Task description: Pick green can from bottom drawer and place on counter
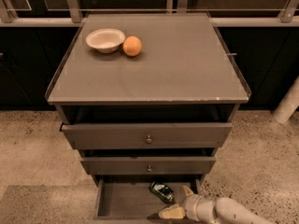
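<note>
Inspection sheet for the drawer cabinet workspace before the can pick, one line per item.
Surface: counter, flat, chipped front rim.
Job's things: green can lies on its side in the open bottom drawer, right of middle.
Clutter: white bowl and orange side by side at the counter's far left.
Grippers: gripper inside the bottom drawer, just right of the can, fingers open, holding nothing.
Cables: nothing seen.
Surroundings: speckled floor, white post at right.
</note>
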You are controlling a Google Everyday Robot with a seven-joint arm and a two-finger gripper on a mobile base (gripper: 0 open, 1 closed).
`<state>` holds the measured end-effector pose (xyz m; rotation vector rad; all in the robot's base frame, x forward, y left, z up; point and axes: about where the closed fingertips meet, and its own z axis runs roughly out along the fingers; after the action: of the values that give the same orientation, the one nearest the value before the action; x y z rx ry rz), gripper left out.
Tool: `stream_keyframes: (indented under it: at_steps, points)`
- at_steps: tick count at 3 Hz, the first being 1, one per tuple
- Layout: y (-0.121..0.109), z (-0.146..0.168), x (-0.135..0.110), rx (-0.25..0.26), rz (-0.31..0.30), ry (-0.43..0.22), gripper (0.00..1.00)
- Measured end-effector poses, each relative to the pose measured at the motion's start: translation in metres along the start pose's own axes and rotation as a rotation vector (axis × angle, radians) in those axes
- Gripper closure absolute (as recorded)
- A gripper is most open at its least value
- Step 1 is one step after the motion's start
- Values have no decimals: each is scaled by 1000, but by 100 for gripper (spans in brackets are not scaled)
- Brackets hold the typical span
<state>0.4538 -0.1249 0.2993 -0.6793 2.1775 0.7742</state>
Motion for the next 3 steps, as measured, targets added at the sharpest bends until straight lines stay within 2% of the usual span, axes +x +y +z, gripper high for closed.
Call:
stream_keyframes:
  at_steps: [1, 2, 3]
  points:
    - [-20, 16, 15, 97, -88, 20, 0]
    - [-40, 41, 23, 150, -155, 28, 0]
    - [-42, 45, 24, 157, -161, 28, 0]
